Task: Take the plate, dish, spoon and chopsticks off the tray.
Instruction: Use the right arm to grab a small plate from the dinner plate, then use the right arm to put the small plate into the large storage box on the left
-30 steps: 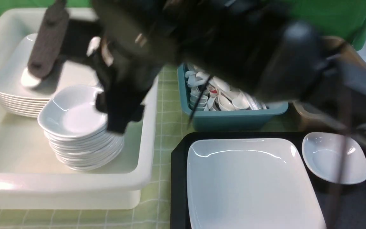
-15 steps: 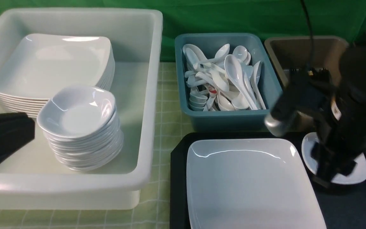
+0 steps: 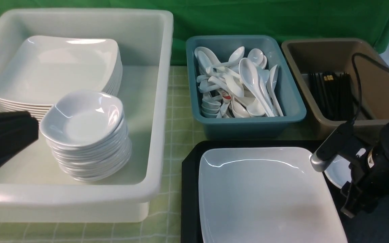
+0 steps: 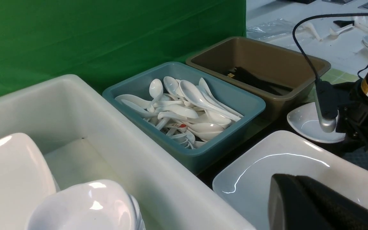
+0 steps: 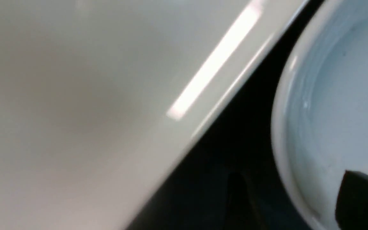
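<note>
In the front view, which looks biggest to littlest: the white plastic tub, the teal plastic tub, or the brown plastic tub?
1. white plastic tub, clearly largest.
2. teal plastic tub and brown plastic tub look alike; not ranked.

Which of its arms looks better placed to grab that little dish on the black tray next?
Probably the right one. The right arm hangs low, directly over the small dish on the tray, while the left arm sits far off at the white tub.
</note>
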Robot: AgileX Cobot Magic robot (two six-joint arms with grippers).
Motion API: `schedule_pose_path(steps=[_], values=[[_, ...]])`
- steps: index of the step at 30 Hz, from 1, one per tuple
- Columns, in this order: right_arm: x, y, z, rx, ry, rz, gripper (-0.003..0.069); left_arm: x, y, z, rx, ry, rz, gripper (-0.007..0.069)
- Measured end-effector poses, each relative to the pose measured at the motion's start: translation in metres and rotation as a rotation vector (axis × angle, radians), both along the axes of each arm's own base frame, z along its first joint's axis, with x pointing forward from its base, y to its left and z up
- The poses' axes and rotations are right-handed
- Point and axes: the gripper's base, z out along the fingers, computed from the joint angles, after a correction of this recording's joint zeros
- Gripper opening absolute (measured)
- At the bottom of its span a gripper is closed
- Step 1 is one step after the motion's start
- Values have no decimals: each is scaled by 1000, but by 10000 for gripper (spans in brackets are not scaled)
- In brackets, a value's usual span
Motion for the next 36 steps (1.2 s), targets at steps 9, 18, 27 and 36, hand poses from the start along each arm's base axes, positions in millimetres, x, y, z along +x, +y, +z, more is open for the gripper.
schedule_pose_path(steps=[9, 18, 27, 36], values=[[5, 1, -10, -12, -1, 70, 256, 0, 0, 0, -4, 1, -1, 11], [-2, 6, 4, -28, -4, 90, 130, 0, 0, 0, -3, 1, -1, 11], [-52, 27, 70, 9, -56, 25, 62, 0, 0, 0, -3, 1, -1, 11], [-84, 108, 188, 356, -325, 149, 62, -11, 7, 4, -9, -56, 0, 11]])
